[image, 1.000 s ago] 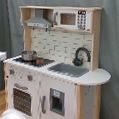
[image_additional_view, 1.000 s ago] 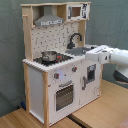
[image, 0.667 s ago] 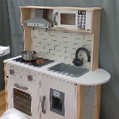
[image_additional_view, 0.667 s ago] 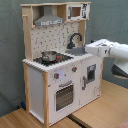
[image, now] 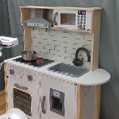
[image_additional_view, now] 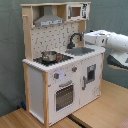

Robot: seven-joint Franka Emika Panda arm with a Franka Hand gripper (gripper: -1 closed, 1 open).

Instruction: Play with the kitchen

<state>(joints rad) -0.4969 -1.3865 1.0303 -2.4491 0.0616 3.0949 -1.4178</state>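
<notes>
Tool hangs at the kitchen's sink end in the second exterior view, out in front of the counter, well away from the faucet; the pot sits leftward (grip state unclear).

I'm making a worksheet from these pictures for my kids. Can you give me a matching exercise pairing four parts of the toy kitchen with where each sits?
Things:
1. small shiny metal pot
2. curved black faucet
3. grey range hood
4. white toy microwave

Places:
A. behind the sink basin
B. top shelf, beside the hood
C. on the black stovetop
D. above the stove, under the top board

Pairs: 1-C, 2-A, 3-D, 4-B
</notes>
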